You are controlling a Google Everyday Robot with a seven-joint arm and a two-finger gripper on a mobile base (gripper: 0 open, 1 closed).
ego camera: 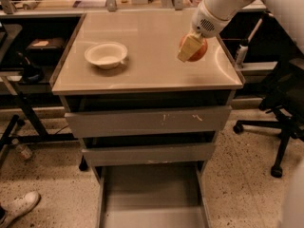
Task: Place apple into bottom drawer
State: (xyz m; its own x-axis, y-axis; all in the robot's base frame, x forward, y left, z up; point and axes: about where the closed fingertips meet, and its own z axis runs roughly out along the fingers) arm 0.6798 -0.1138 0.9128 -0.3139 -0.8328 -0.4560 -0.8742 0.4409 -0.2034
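The apple (pixel 198 50), red-orange, is held in my gripper (pixel 192 48) above the right part of the cabinet's tabletop (pixel 152 61). The cream-coloured fingers (pixel 187 47) are shut around it, and one finger covers the apple's left side. My white arm reaches in from the upper right. The bottom drawer (pixel 151 196) stands pulled open at the foot of the cabinet, its flat grey floor showing, well below and to the left of the gripper.
A white bowl (pixel 106 55) sits on the left of the tabletop. The scratched upper drawer front (pixel 147 121) and middle drawer front (pixel 149 154) stand slightly open. A black office chair (pixel 280 122) stands at the right; a shoe (pixel 19 207) lies at lower left.
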